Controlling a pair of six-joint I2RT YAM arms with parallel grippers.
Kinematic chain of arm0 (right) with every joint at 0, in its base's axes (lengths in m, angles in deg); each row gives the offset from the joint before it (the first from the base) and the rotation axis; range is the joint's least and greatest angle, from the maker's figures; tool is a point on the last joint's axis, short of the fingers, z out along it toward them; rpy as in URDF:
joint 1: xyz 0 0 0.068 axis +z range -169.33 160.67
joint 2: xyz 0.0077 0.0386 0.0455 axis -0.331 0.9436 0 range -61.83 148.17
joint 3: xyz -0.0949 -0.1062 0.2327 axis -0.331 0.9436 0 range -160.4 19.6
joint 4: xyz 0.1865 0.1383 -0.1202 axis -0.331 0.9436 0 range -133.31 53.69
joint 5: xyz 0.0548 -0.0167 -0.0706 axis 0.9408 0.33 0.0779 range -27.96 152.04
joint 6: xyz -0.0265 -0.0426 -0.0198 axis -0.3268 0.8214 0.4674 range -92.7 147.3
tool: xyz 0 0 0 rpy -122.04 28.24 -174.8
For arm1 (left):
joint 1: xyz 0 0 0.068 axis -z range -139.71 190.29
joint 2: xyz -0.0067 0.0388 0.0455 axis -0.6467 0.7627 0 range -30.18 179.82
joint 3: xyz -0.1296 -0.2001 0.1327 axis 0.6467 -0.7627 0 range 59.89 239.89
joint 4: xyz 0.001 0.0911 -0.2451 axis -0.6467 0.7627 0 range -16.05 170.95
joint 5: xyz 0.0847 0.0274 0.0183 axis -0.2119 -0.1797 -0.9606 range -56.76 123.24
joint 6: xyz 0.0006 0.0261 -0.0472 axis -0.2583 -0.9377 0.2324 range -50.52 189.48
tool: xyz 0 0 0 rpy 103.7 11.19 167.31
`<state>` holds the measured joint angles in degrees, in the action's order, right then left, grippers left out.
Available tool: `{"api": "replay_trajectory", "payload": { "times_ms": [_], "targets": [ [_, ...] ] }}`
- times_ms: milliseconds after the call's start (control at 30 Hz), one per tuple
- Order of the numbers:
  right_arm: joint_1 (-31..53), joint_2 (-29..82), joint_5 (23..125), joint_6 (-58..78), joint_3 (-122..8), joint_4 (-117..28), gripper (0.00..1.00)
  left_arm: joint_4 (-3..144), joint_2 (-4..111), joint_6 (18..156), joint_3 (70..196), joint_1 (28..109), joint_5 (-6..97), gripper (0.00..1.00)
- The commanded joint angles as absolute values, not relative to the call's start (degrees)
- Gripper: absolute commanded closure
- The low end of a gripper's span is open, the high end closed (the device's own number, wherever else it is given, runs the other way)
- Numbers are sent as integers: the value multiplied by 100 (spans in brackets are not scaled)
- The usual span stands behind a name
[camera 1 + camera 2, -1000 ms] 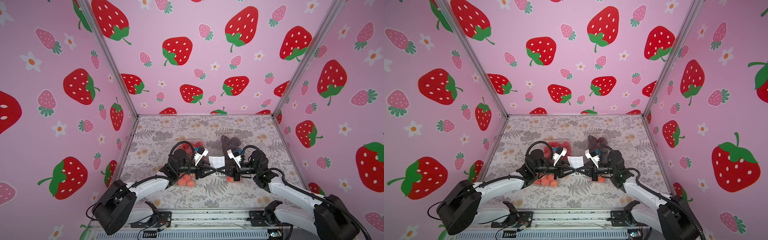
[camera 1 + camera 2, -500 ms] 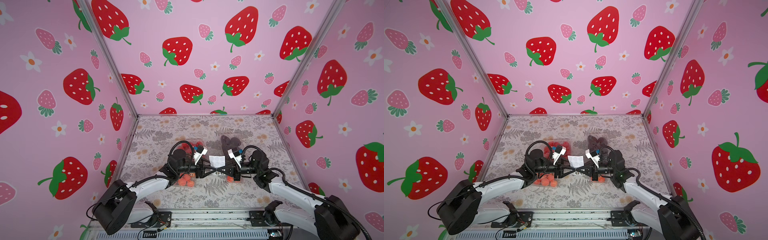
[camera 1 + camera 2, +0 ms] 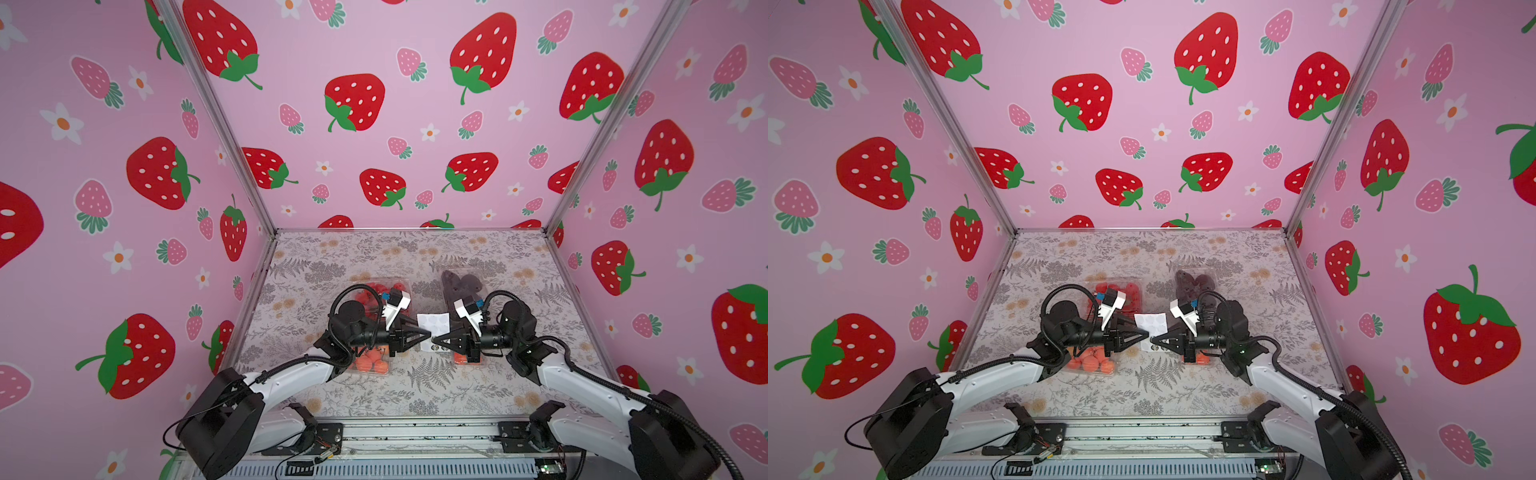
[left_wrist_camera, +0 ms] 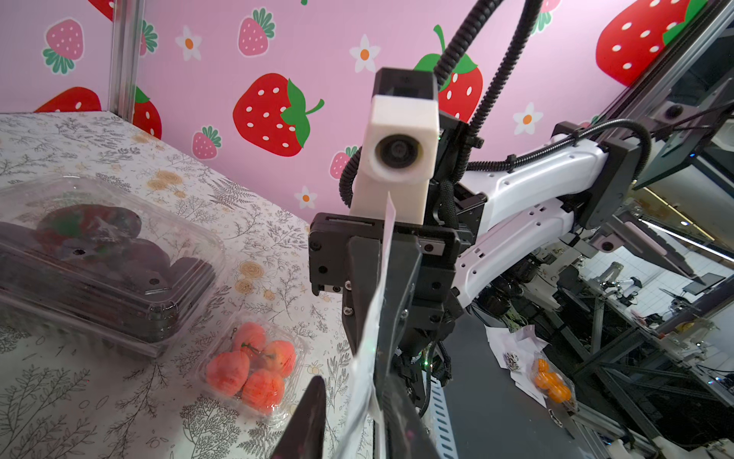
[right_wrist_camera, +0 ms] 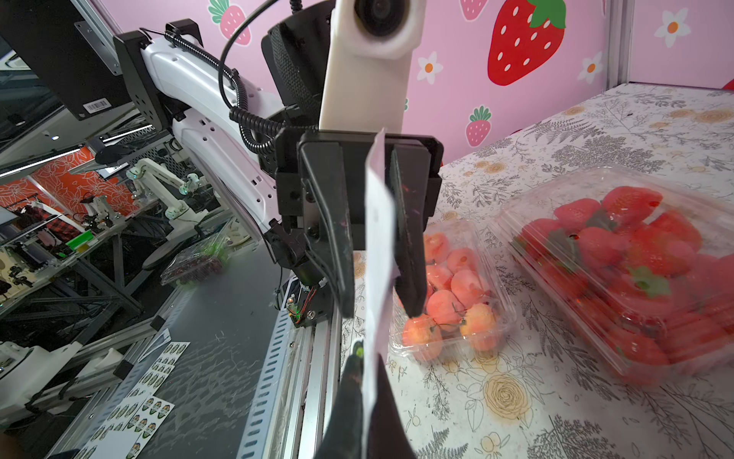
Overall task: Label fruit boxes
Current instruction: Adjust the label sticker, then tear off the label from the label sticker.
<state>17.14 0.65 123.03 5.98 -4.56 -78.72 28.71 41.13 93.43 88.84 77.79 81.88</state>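
— Grippers?
— Right gripper (image 3: 433,340) pinched the sheet (image 3: 434,322); left gripper (image 3: 428,333) had its jaws spread around the sheet's edge.
— Boxes?
— Strawberry box (image 3: 365,292) far left, dark box (image 3: 461,284) far right, orange box (image 3: 372,364) near left, small box (image 3: 462,358) near right.

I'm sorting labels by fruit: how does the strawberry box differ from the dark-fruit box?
The strawberry box holds red fruit; the dark-fruit box holds purple-black fruit. The strawberry box lies on the robot's left, the dark-fruit box on its right. Both are clear, closed clamshells.
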Motion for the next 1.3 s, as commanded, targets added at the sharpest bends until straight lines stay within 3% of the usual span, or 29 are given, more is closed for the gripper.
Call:
{"api": "replay_trajectory", "payload": {
  "times_ms": [0, 100, 300, 433, 467, 500, 533, 567, 733, 833, 1033, 1267],
  "targets": [
    [1742, 26, 12406, 679, -622, -7874, 100, 2473, 4188, 9348, 8891, 7752, 8194, 86],
    [1744, 133, 12316, 669, -655, -7855, 98, 2562, 4256, 9312, 8933, 7732, 8115, 99],
    [1746, -71, 11410, 831, -746, -7131, 74, 2551, 4295, 9367, 8912, 7629, 8103, 100],
    [1745, -339, 10862, 941, -770, -6637, 51, 2594, 4185, 9385, 8881, 7540, 8092, 100],
    [1743, -418, 10389, 817, -779, -6471, 44, 2653, 4151, 9420, 8886, 7513, 7984, 100],
    [1756, -532, 9896, 744, -830, -6180, 27, 2753, 4117, 9458, 8889, 7493, 7824, 100],
    [1801, -688, 9188, 695, -905, -5722, 17, 2982, 4081, 9463, 8934, 7492, 7606, 100],
    [1891, -896, 8516, 699, -943, -5329, 16, 3218, 4058, 9443, 8986, 7497, 7375, 100],
    [3108, -1809, 5475, 654, -1110, -4206, 25, 3709, 4190, 9425, 9180, 7607, 6691, 100],
    [4024, -1685, 4395, 824, -1360, -4103, 31, 3573, 4331, 9500, 9232, 7614, 6729, 100],
    [4756, -496, 3854, 1076, -2028, -4206, 43, 3385, 4496, 9709, 9268, 7613, 6795, 100],
    [4834, 296, 3826, 1148, -2393, -4331, 60, 3483, 4422, 9661, 9262, 7624, 6758, 100]
  ]
}}
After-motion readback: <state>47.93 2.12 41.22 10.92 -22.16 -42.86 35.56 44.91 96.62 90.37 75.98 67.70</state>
